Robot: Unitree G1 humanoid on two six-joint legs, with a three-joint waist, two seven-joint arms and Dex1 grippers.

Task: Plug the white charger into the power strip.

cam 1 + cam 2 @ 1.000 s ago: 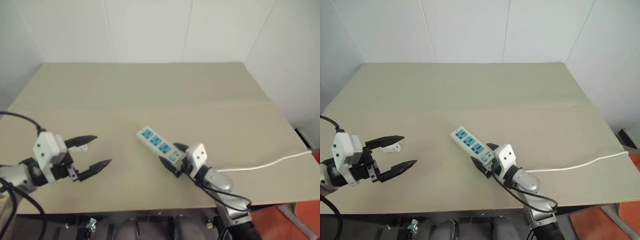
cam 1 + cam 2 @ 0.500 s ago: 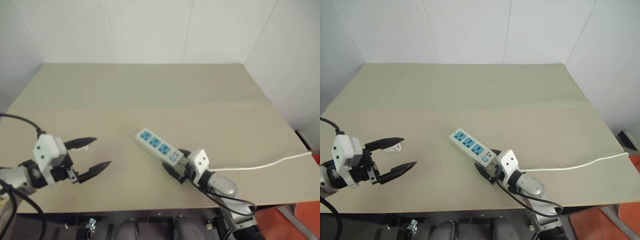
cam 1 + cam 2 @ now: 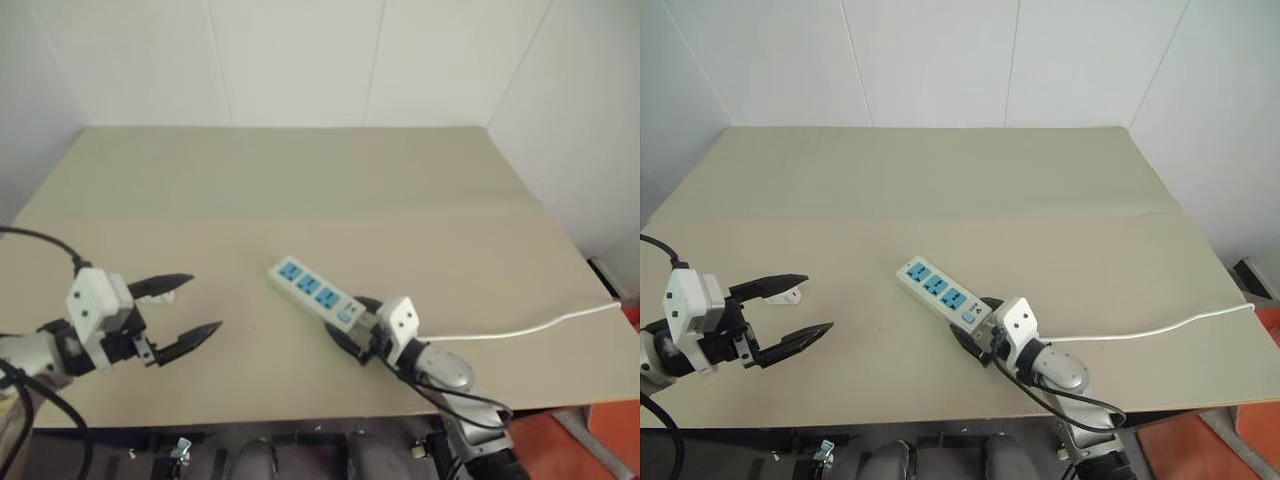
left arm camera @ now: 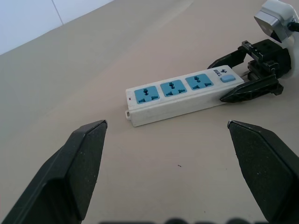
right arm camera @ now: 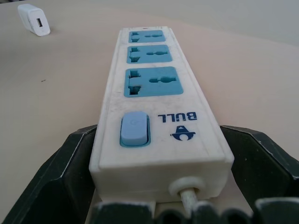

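My left gripper point(image 3: 790, 312) hangs wide open, the small white rounded charger block point(image 3: 790, 294) just beside its far finger. Right of it, the long white power strip with blue sockets point(image 3: 940, 290) runs diagonally; my right gripper point(image 5: 159, 186) straddles its switch end, unclenched. My right wrist view shows the cord exit.

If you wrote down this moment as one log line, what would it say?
right gripper: open, straddling switch end of power strip | left gripper: open, empty | white charger: on table, not plugged
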